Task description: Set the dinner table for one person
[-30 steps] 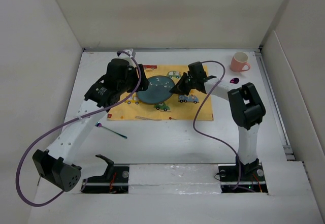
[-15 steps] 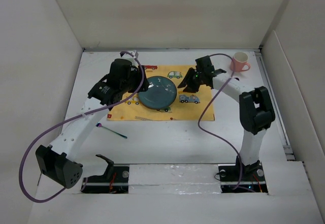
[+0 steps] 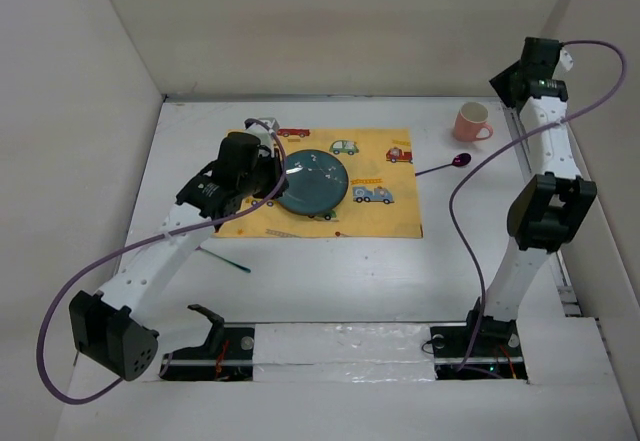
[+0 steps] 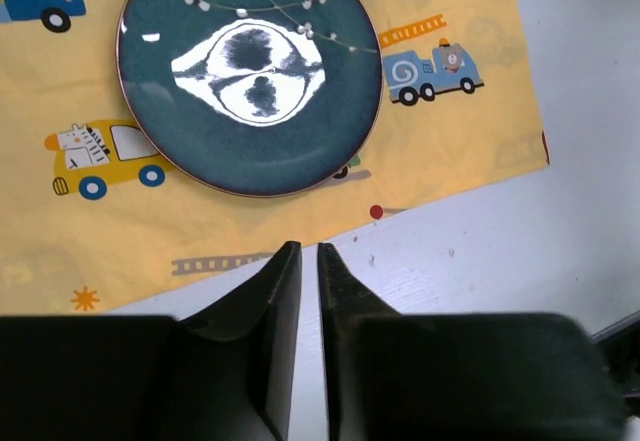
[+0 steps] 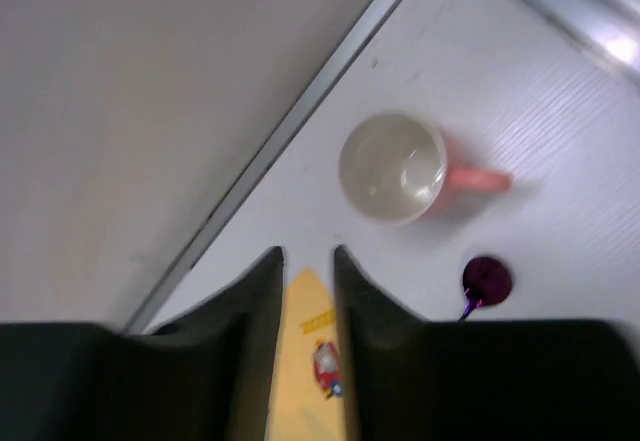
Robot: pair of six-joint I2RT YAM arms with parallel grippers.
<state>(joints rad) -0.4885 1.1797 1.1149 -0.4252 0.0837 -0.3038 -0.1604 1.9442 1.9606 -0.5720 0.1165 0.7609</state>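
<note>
Has set the plate (image 4: 250, 76) on the mat (image 4: 470, 131) just ahead of shut, empty left gripper (image 4: 300, 253); swung slightly parted, empty right gripper (image 5: 307, 256) above mug (image 5: 392, 168), likely next.

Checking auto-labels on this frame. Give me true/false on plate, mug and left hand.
1. The plate lies on the yellow mat. True.
2. The pink mug stands on the mat. False: it stands on the dinner table, off the mat.
3. The left hand grips the plate. False: it is shut on nothing, beside the plate.
4. The mug is empty. True.
</note>
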